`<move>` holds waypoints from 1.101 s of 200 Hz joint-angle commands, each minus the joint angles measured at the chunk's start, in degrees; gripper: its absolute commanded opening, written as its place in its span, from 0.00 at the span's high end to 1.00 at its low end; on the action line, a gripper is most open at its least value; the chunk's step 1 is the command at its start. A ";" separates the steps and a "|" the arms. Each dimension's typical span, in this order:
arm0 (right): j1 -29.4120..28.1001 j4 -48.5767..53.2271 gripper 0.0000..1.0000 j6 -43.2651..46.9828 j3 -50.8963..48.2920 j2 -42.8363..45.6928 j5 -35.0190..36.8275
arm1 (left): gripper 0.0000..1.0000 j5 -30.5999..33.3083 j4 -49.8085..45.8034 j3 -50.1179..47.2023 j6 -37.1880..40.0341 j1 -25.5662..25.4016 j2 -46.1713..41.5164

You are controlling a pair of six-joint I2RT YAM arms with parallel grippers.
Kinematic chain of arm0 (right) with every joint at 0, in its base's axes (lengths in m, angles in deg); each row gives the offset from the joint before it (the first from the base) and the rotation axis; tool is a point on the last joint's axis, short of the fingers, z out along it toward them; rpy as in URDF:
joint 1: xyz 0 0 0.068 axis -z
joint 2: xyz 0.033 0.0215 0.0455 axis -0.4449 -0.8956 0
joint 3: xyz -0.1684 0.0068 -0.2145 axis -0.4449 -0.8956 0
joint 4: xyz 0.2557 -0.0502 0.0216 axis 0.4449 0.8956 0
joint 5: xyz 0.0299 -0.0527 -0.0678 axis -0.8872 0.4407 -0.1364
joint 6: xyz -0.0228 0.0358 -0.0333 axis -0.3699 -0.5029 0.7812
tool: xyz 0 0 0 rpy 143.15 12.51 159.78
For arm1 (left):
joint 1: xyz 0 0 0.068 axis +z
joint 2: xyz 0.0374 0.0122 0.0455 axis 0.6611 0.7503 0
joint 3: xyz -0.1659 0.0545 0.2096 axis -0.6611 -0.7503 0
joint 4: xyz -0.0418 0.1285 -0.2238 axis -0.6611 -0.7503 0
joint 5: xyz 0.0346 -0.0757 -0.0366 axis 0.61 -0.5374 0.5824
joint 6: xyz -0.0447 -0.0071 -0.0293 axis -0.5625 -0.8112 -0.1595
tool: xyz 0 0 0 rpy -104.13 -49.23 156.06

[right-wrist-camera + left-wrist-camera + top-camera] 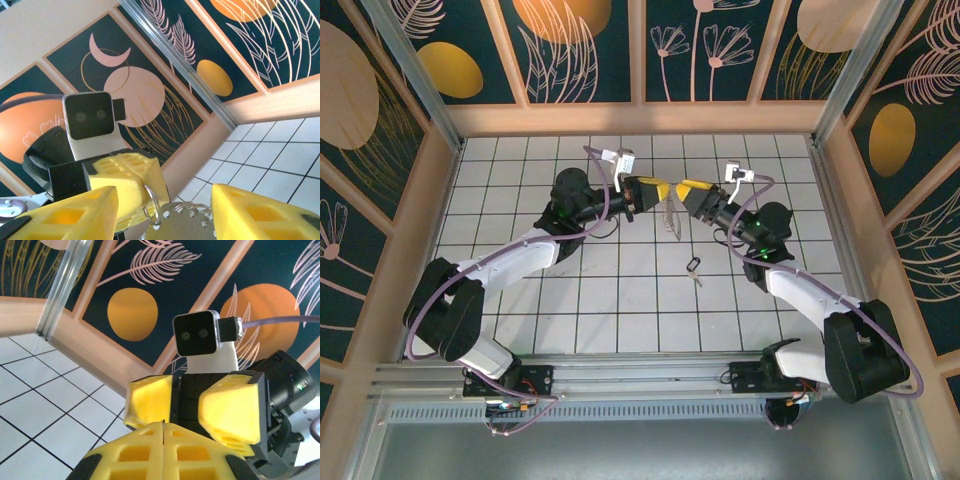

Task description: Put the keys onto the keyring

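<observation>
Left gripper (658, 190) closed, pinching the keyring (671, 215) aloft. Right gripper (685, 188) has its jaws apart, flanking the keyring and gripping nothing. Loose key (693, 267) lies on the tiles below the keyring, right-arm side, blade pointing away from the keyring. Right arm nearer.

Likely a lab test cell: white tiled floor (620, 300) boxed by leaf-print panels (585, 50), aluminium rail (650, 372) in front.

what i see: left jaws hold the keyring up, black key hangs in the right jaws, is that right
Wrong on the key: it lies on the tiles, not in the right jaws, which stand open. The top view shows it. The left jaws do hold the keyring up.
</observation>
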 commanded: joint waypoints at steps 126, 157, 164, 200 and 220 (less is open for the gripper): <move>-0.08 -5.14 0.63 -0.25 -1.44 0.06 -4.76 | 1.00 -7.02 1.28 2.35 1.25 -0.30 -0.09; -0.40 -6.16 0.71 -0.67 -1.10 -0.92 -5.23 | 1.00 -7.14 1.79 2.36 0.88 -0.24 0.13; -0.43 -6.24 0.72 -0.69 -1.02 -1.09 -5.35 | 1.00 -7.23 1.89 2.36 0.80 -0.26 0.19; -0.90 -6.81 0.81 -0.69 -0.77 -1.90 -6.12 | 1.00 -7.32 2.07 2.45 0.68 -0.23 0.28; -0.96 -7.08 0.91 -0.70 -0.95 -1.90 -6.15 | 1.00 -7.58 2.16 2.63 0.61 -0.18 0.55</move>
